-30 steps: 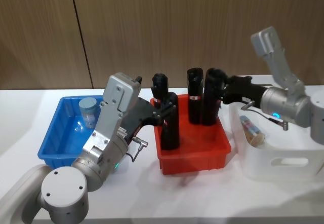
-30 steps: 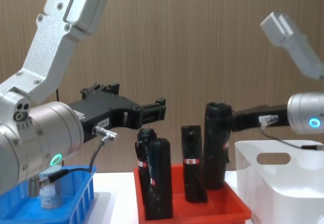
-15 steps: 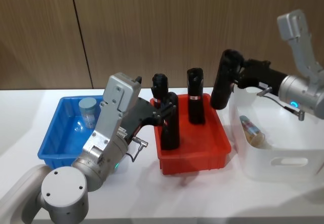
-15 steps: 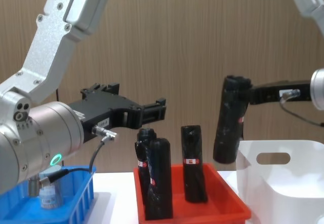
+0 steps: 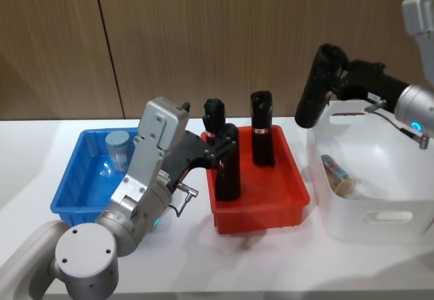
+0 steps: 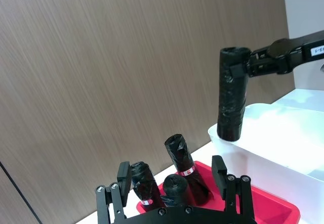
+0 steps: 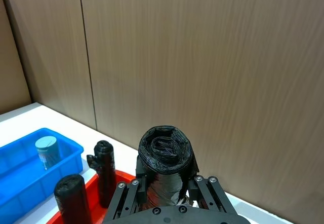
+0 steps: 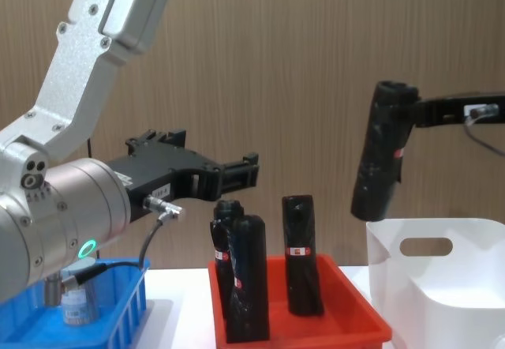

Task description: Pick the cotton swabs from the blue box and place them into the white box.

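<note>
Roll of black plastic bags in right pincer (image 5: 337, 83), higher, apparently over white box (image 5: 380, 198)

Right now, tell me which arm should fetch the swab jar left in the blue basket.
Left. The left gripper is open and hovers beside the blue basket holding the swab jar. The right gripper is shut on a roll of black plastic bags at the white bin.

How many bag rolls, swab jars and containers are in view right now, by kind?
Rolls of black plastic bags: 4 (three standing in the red plastic tray, one held in the right gripper above the white bin's rim)
Clear cotton swab jars with pale lids: 2 (one in the blue slotted plastic box, one lying in the white plastic bin)
Containers: 3
Total: 9
</note>
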Controlling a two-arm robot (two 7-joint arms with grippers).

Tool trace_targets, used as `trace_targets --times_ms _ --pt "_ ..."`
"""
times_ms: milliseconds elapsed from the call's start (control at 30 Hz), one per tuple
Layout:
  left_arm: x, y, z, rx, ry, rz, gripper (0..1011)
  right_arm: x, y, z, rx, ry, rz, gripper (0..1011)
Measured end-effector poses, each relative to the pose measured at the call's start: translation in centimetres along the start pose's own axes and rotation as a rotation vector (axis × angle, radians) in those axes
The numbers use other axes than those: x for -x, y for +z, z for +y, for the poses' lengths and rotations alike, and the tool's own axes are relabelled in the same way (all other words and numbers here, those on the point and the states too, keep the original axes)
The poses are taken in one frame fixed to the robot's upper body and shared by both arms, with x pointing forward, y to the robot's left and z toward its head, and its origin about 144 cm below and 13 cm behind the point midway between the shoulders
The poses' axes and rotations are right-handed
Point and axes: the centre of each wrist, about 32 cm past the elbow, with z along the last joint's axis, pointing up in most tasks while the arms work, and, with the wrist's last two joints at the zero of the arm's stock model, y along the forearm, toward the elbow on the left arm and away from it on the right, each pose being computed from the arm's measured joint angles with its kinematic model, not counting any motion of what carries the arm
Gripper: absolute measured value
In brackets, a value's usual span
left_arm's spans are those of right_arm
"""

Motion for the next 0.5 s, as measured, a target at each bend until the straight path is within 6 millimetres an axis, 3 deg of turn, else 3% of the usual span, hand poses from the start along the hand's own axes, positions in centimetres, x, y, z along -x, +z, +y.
trace_targets --times_ms 500 --pt "0.0 0.0 0.0 0.000 0.000 0.000 1004 -1.6 0.4 -3.8 -0.020 -0.073 -0.022 427"
